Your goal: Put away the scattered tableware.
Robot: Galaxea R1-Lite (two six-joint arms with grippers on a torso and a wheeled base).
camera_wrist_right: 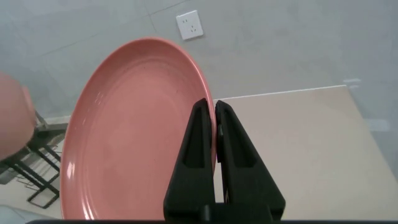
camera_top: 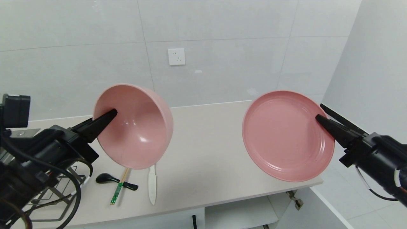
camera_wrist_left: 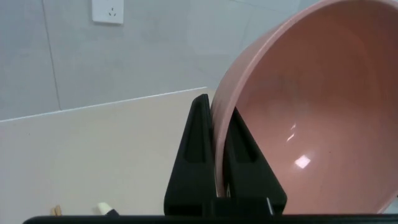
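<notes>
Left pincer (camera_top: 113,112) clamped on a pink bowl (camera_top: 140,133), right pincer (camera_top: 318,117) on a pink plate (camera_top: 283,140).
Both dishes, gripped at the rim, are tilted on edge above the worktop (camera_top: 206,152), glossy; spoon (camera_top: 106,178), chopsticks (camera_top: 119,187) and knife (camera_top: 152,187) lie under the bowl.

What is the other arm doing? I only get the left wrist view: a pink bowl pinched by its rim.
Observer: The right gripper is shut on the rim of a pink plate, held tilted above the right end of the counter.
Operator: Anything lying on that counter?
Observer: Yes. A black spoon, chopsticks and a white knife lie near the front edge, below the bowl.
Operator: Where might it all go?
Observer: A wire rack stands at the counter's left end; perhaps there.
</notes>
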